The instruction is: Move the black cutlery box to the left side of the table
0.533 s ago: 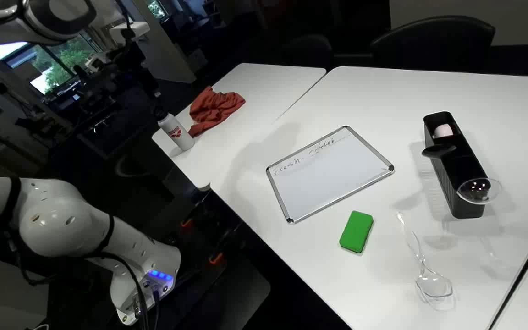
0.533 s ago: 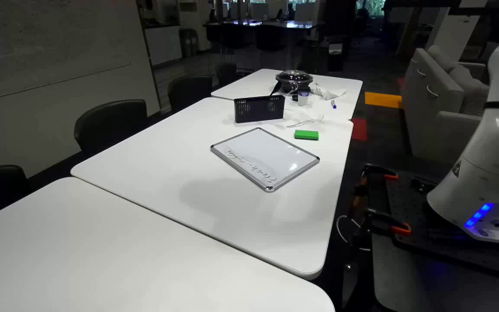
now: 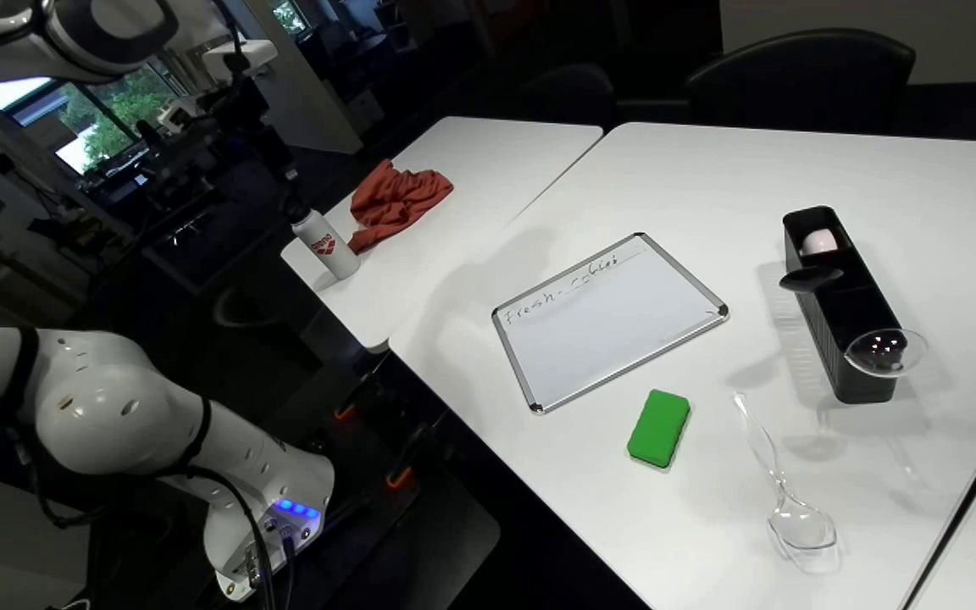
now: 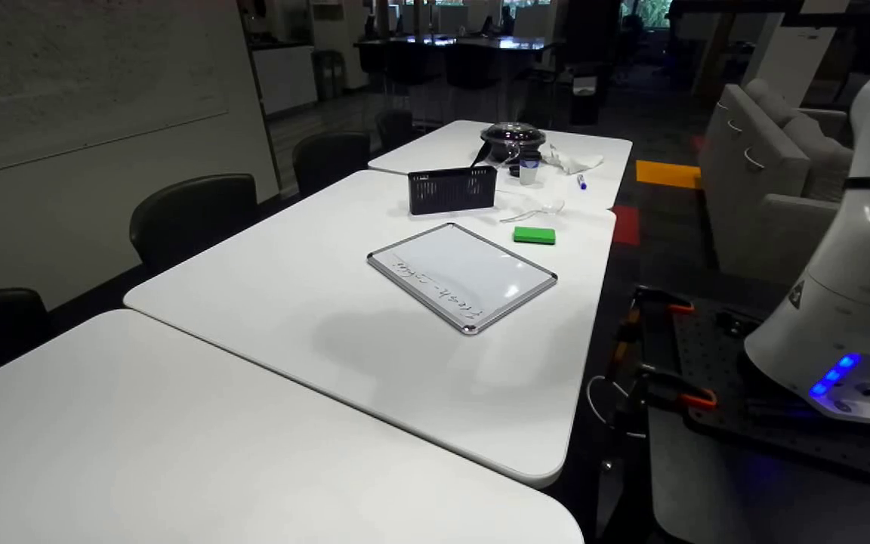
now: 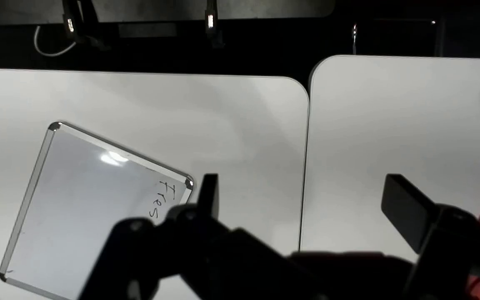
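Observation:
The black cutlery box [image 3: 856,309] stands upright on the white table [image 3: 573,474], far from the arm. A pinkish-white item sits in one end of it, a black spoon head lies over its rim, and a clear round spoon bowl shows over its other end. The box also shows in an exterior view [image 4: 450,193] from its slotted side, and is out of the wrist view. My gripper [image 5: 300,193] is open and empty, high above the seam between two tabletops, well away from the box. In an exterior view it is dark and partly lost against the background.
A whiteboard [image 3: 611,326], a green block [image 3: 658,429] and a clear spoon [image 3: 801,521] lie between the box and the table's near edge. A red cloth [image 3: 399,203] and white bottle [image 3: 327,246] are on the adjoining table. A lidded bowl [image 4: 513,143] and cup [image 4: 529,170] stand beyond the box.

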Motion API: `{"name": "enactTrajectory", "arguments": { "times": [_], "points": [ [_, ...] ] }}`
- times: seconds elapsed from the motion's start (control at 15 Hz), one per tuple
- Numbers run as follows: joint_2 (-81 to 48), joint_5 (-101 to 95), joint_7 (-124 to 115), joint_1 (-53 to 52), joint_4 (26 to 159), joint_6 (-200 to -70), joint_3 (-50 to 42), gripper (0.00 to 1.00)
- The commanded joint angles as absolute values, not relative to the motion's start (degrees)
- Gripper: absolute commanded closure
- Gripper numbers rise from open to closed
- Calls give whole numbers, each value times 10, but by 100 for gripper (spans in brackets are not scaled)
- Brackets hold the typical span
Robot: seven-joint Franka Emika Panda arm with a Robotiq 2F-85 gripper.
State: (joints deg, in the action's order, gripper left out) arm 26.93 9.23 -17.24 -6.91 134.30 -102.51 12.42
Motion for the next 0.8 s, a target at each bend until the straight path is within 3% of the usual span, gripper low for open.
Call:
{"name": "enactTrajectory", "arguments": {
  "times": [0.0,0.73],
  "points": [
    [269,91,-173,-71,1342,-1024,123,0],
    [98,-123,137,5,1135,-1029,-21,0]
  ]
}}
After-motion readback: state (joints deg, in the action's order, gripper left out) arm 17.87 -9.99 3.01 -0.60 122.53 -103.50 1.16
